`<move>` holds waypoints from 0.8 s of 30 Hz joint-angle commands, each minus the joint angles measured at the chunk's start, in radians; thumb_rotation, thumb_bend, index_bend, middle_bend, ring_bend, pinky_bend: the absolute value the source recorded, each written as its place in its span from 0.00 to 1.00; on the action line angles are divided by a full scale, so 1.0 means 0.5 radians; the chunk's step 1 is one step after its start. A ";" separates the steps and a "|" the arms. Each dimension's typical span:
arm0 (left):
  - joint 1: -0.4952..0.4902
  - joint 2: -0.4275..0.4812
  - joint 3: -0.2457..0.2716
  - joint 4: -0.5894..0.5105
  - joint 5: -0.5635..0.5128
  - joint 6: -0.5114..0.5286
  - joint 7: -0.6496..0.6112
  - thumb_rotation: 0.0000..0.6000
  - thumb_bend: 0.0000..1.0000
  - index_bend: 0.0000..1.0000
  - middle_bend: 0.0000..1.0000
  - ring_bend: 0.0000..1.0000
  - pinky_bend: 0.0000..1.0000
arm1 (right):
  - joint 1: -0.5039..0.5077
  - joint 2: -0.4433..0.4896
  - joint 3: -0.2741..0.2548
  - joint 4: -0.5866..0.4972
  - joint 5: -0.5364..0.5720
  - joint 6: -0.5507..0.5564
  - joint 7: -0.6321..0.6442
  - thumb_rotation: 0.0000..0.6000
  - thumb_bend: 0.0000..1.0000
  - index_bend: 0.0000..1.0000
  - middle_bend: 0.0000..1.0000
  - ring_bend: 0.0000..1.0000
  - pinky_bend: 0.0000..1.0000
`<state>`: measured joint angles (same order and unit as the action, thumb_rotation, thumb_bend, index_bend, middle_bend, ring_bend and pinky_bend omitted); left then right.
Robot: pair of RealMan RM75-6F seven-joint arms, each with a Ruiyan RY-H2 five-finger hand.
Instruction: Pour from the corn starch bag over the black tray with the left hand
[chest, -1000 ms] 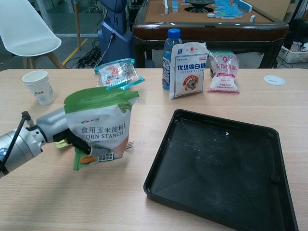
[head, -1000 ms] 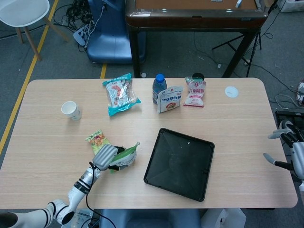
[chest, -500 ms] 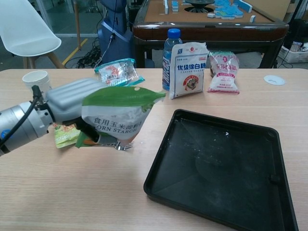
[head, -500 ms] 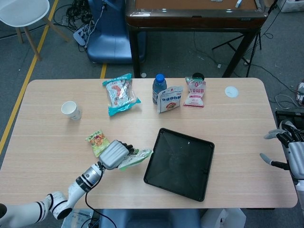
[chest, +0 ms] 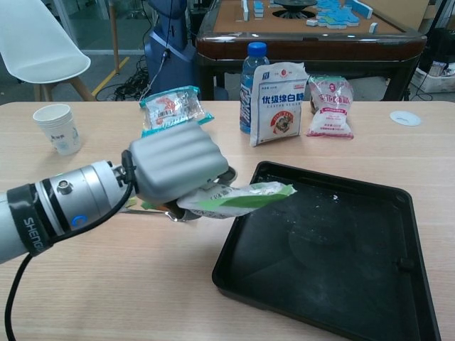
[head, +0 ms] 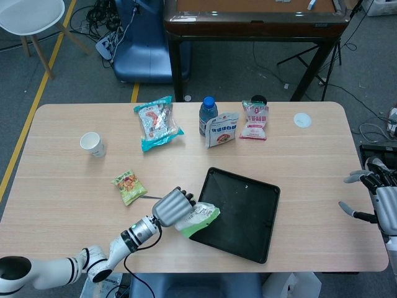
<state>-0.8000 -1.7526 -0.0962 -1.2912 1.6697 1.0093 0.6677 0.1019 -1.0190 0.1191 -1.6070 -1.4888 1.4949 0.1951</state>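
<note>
My left hand (head: 172, 207) (chest: 175, 169) grips the green and white corn starch bag (head: 201, 216) (chest: 234, 199). The bag is tipped on its side above the table, its green top edge reaching over the left rim of the black tray (head: 248, 239) (chest: 341, 277). The tray lies flat near the table's front, with faint white specks on its floor. My right hand (head: 374, 198) hangs off the table's right edge with its fingers apart and nothing in it; the chest view does not show it.
A paper cup (head: 93, 144) (chest: 57, 128) stands at the left. A teal snack bag (head: 157, 122) (chest: 173, 106), a blue-capped bottle (head: 206, 115) (chest: 254, 74), a white sugar bag (head: 221, 129) (chest: 279, 101) and a pink-white bag (head: 254, 120) (chest: 330, 105) line the far side. A small green packet (head: 129, 186) lies left of the hand.
My left hand has carried the corn starch bag to the right, from beside the small green packet to the tray's left rim, and tipped it from upright onto its side.
</note>
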 commanded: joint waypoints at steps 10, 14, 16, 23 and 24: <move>-0.142 -0.126 0.061 0.188 0.167 -0.085 0.655 1.00 0.30 0.56 0.72 0.67 0.75 | -0.017 -0.008 -0.002 0.019 0.013 0.018 0.021 1.00 0.10 0.41 0.34 0.15 0.18; -0.179 -0.153 0.112 0.293 0.276 -0.079 0.846 1.00 0.30 0.56 0.72 0.67 0.75 | -0.024 -0.010 0.001 0.025 0.022 0.026 0.026 1.00 0.10 0.41 0.34 0.15 0.18; -0.189 -0.162 0.143 0.344 0.331 -0.080 0.962 1.00 0.30 0.55 0.72 0.67 0.75 | -0.025 -0.013 0.001 0.029 0.027 0.023 0.029 1.00 0.10 0.41 0.34 0.15 0.18; -0.133 -0.192 0.144 0.363 0.315 -0.079 1.233 1.00 0.30 0.54 0.71 0.67 0.75 | -0.026 -0.027 0.004 0.046 0.033 0.021 0.037 1.00 0.10 0.41 0.34 0.16 0.18; -0.127 -0.190 0.147 0.356 0.315 -0.079 1.264 1.00 0.30 0.54 0.71 0.67 0.75 | -0.026 -0.027 0.005 0.048 0.034 0.022 0.039 1.00 0.10 0.41 0.34 0.16 0.18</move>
<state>-0.8721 -1.8444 -0.0272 -1.1118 1.8276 0.9721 1.2734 0.0888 -1.0326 0.1215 -1.5832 -1.4718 1.5060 0.2146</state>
